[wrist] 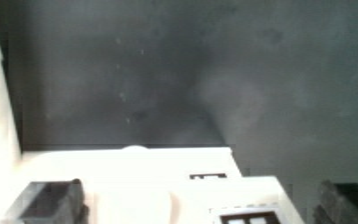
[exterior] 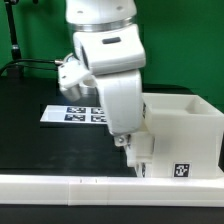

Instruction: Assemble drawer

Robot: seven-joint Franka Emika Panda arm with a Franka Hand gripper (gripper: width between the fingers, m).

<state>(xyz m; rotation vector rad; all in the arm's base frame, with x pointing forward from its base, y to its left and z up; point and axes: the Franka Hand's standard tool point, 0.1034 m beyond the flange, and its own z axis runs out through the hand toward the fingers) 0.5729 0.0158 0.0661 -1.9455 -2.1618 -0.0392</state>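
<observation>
One drawer housing [exterior: 185, 135], right of frame, open side up, long axis running frame left to right. One gripper [exterior: 128, 143] at its left wall, fingers spread wide. One marker board [exterior: 72, 113], left-centre.

Drawer housing [exterior: 185, 135]: large white plastic box, seen upright on the black table toward the exterior view's right, just behind the long low rail. One black-and-white square tag is borne low on its near face. Top edge appears open. Its left part is hidden by the arm. In the wrist view a white tagged part [wrist: 211, 190] is seen below the camera; identity cannot be told.
</observation>
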